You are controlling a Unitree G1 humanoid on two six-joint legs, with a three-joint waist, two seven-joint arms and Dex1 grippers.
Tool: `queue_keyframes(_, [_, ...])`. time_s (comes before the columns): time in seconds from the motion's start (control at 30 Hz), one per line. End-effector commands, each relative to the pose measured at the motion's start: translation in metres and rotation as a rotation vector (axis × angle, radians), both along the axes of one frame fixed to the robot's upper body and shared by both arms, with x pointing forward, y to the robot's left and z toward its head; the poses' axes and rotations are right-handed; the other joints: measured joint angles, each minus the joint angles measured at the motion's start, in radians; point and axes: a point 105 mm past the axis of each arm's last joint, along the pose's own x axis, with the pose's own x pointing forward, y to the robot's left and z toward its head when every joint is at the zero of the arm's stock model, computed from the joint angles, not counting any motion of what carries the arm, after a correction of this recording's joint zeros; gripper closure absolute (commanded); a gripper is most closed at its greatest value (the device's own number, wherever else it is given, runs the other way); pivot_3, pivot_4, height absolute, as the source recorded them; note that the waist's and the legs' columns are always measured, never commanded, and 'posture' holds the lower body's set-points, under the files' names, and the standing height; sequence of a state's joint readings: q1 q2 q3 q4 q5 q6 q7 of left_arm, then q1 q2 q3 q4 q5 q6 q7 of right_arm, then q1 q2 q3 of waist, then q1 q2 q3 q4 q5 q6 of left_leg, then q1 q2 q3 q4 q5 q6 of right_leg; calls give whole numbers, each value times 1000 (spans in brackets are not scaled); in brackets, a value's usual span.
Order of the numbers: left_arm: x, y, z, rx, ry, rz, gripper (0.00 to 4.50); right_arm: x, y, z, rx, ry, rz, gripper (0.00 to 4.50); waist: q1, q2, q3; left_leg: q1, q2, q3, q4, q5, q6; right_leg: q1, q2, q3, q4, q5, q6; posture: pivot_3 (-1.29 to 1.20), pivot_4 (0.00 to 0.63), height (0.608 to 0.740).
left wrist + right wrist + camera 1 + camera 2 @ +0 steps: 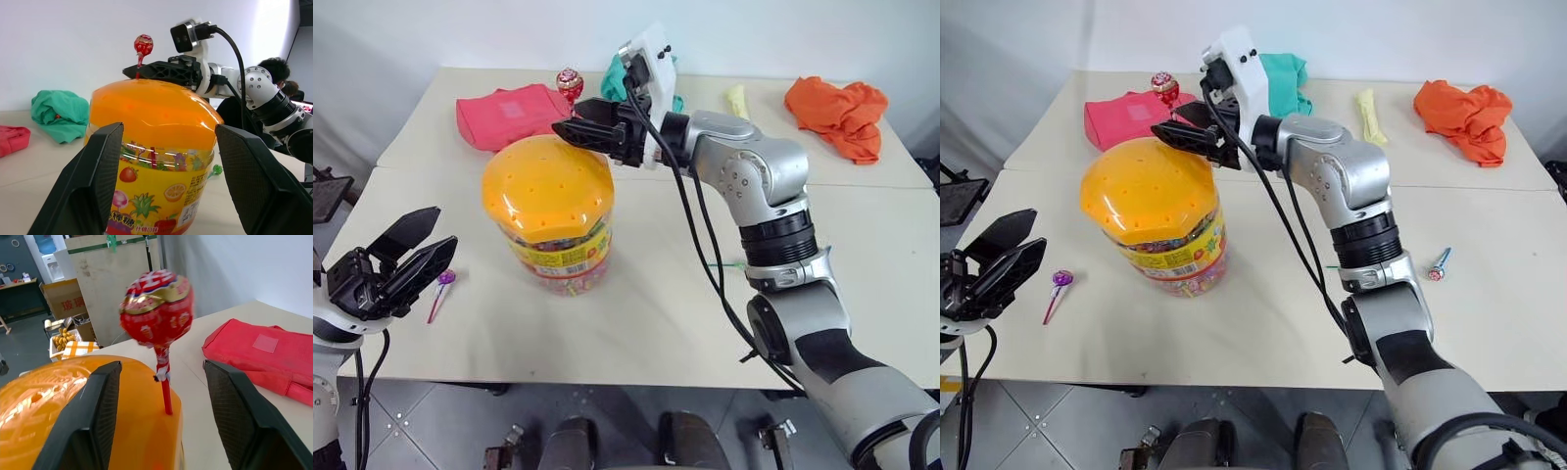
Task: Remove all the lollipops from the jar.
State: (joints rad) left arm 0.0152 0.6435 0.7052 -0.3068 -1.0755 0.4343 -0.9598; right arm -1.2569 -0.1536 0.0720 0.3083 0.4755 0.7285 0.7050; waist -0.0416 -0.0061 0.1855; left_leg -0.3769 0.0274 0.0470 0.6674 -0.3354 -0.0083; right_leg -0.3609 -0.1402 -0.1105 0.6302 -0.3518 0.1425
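The left gripper (411, 257) waits near-left with jaws wide and empty, clear of the jar (550, 217). A purple lollipop (445, 279) lies on the table (656, 304) beside it, a blue one (1439, 264) at right. On the domed lid's far edge a red lollipop (157, 308) stands in a hole; the right gripper (570, 130) straddles its stick, jaws apart, probably positioned to pinch and extract it.

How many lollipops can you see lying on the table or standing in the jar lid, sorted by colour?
Red lollipop, standing in the lid: 1
Purple lollipop, on the table: 1
Blue lollipop, on the table: 1
Green lollipop, on the table: 1
Total: 4
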Motion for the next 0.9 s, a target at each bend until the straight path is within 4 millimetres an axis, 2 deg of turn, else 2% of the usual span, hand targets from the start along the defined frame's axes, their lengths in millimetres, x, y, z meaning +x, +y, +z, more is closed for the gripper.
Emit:
queue_keyframes(0.03, [-5, -3, 7, 20, -53, 5, 1313, -10, 4, 23, 48, -72, 32, 2659, -7, 0, 0, 0, 0, 0, 0, 0, 0, 0, 0, 0, 0, 0, 0, 0, 150, 740])
queue_keyframes(0.2, [-6, -7, 14, 25, -83, -19, 1313, -9, -1, 30, 93, -110, 34, 4347, -15, 0, 0, 0, 0, 0, -1, 0, 0, 0, 0, 0, 0, 0, 0, 0, 150, 740])
queue_keyframes(0.27, [-6, -10, 15, 34, -91, -38, 1313, -10, -8, 44, 163, -151, 42, 4463, -15, 0, 0, 0, 0, 0, -1, 0, 0, 0, 0, 0, 0, 0, 0, 0, 150, 740])
queue_keyframes(0.33, [-7, -15, 17, 49, -97, -69, 1313, -14, -25, 63, 260, -228, 61, 4463, -14, 0, 0, 0, 0, 0, -1, 0, 0, 0, 0, 0, 0, 0, 0, 0, 150, 740])
queue_keyframes(0.4, [-8, -23, 20, 78, -101, -119, 1313, -20, -54, 80, 338, -311, 80, 4463, -11, 0, 0, 0, 0, 0, -1, 0, 0, 0, 0, 1, 0, 0, 0, 0, 150, 740])
queue_keyframes(0.47, [-9, -31, 21, 118, -101, -168, 1313, -19, -87, 81, 300, -329, 55, 4463, -5, 0, 0, 0, 0, -1, -1, 0, 0, 1, 0, 1, 0, 0, 0, 0, 150, 740])
queue_keyframes(0.5, [-9, -34, 22, 136, -100, -187, 1313, -16, -100, 76, 244, -326, 26, 4463, 1, 0, 0, 0, 1, -2, 0, 0, 0, 1, 0, 1, 0, 0, 0, 0, 150, 740])
queue_keyframes(0.6, [-13, -46, 9, 286, -47, -286, 1313, -4, -162, 37, -57, -283, -154, 4463, 14, -1, 0, 0, 0, -1, -1, 0, 1, 2, -1, 2, -2, 0, 0, 0, 150, 740])
queue_keyframes(0.73, [-14, -49, -11, 344, 31, -352, 1313, 3, -230, -11, -355, -204, -417, 4463, 12, 0, 0, 0, -2, 10, -3, -1, 1, 1, -1, 3, -5, 0, 0, 0, 150, 740])
queue_keyframes(0.8, [-14, -48, -21, 381, 59, -367, 1313, 0, -254, -32, -474, -159, -503, 4463, 6, 2, 1, 1, 0, 17, -3, 0, 1, -1, 0, 3, -5, 0, 0, 0, 150, 740])
queue_keyframes(0.83, [-13, -50, -27, 402, 67, -375, 1313, -4, -276, -55, -562, -95, -562, 4463, 7, 3, 2, 1, 1, 18, -3, 0, 0, -2, 0, 3, -5, 0, 0, 0, 150, 740])
queue_keyframes(0.9, [-12, -53, -32, 408, 73, -389, 1313, -17, -307, -91, -693, -2, -639, 4463, 14, 3, 2, 1, 2, 19, -4, 0, 0, -3, 1, 4, -3, -1, -1, 0, 150, 740])
